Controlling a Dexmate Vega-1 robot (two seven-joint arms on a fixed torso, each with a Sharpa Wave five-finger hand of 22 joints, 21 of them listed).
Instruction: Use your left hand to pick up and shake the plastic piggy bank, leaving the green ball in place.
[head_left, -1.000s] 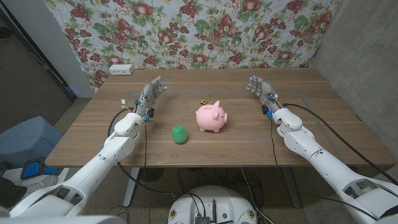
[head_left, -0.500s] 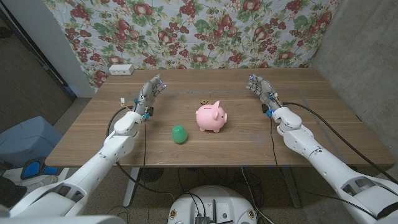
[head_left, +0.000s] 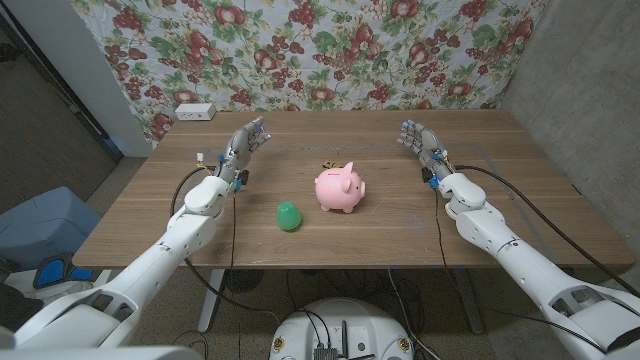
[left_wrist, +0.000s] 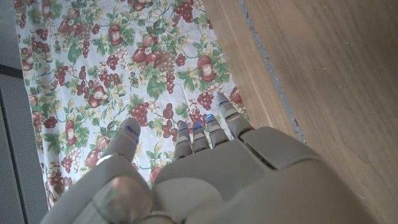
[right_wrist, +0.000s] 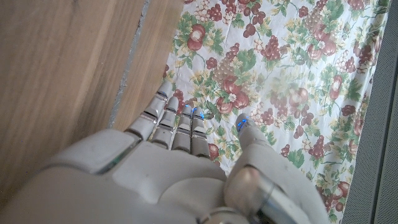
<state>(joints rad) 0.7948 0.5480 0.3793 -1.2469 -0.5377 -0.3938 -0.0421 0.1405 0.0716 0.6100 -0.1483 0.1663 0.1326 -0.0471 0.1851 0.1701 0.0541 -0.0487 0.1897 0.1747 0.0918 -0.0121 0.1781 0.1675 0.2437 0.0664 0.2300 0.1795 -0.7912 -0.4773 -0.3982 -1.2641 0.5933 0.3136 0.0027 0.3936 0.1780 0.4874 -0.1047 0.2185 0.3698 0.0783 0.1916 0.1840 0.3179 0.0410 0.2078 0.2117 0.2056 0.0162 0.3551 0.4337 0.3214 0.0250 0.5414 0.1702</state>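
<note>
Reach not begun — left hand released near surface's far-left edge; next, cross to piggy bank, skirting green ball.

– Where do I have things, going by my left hand?

– The ball lies right of it and nearer the robot, on the table. The piggy bank stands just right of the ball, between my left hand and my right hand.

– And behind my left hand?

– A small box at the table's far edge.
</note>
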